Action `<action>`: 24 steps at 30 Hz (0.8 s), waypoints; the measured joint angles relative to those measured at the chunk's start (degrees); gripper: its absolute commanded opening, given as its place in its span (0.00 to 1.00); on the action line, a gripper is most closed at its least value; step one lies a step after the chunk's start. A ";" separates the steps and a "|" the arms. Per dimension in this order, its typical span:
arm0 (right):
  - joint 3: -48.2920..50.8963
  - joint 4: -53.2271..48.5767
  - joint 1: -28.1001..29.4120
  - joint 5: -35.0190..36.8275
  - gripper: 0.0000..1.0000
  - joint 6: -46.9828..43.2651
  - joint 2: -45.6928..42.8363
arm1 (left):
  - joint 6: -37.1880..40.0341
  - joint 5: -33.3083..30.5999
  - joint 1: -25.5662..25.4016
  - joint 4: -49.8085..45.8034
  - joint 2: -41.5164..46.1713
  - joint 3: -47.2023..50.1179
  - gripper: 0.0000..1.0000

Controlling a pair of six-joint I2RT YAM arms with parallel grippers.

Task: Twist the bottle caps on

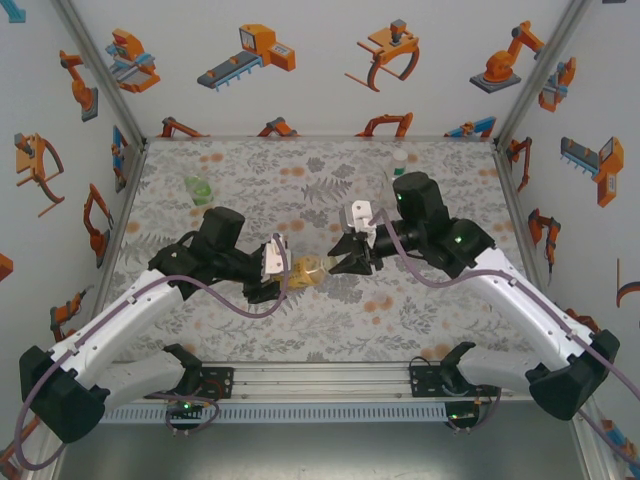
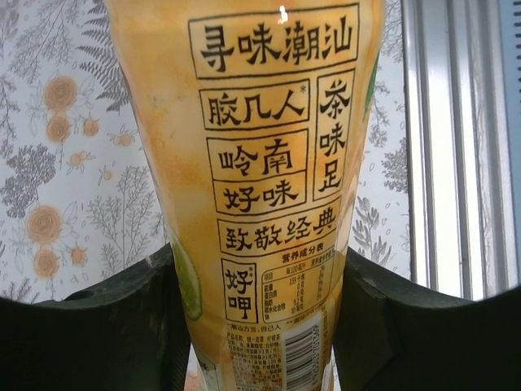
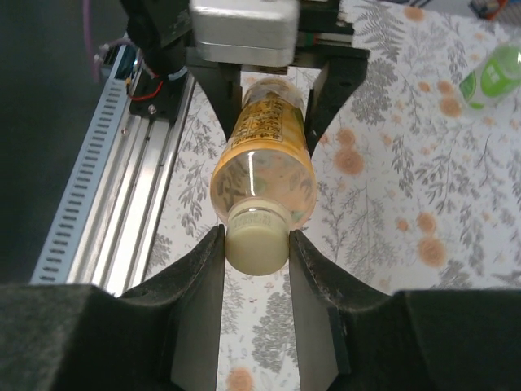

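Amber bottle [image 1: 305, 270] held tilted, cap end up, left gripper [image 1: 272, 272] clamping body from 9 o'clock as anchor; right gripper [image 1: 347, 262] at 3 o'clock pinches pale yellow cap [image 3: 256, 240] for twisting.

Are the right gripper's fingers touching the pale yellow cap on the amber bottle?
Touching. In the right wrist view, both fingers of the right gripper press flush against the pale yellow cap, no gap; it sits on the amber bottle.
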State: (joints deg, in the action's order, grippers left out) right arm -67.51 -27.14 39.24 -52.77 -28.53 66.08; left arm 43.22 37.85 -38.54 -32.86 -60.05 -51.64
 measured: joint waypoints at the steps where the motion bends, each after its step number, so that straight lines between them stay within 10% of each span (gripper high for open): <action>1: 1.14 2.23 0.00 0.98 0.10 3.74 -0.37 | -0.09 -0.79 0.00 -0.02 0.09 0.00 0.00; 11: 12.98 23.43 0.00 13.27 0.00 47.74 -3.02 | -0.92 -6.75 0.87 0.37 1.60 1.20 0.00; 24: 10.60 21.38 -3.43 17.57 0.06 90.90 4.02 | -4.07 -10.25 2.67 2.86 1.62 1.75 0.00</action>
State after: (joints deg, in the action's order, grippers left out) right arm -56.90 -5.76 35.81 -35.20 62.37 70.11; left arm 39.16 27.59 -35.88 -30.00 -58.43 -49.89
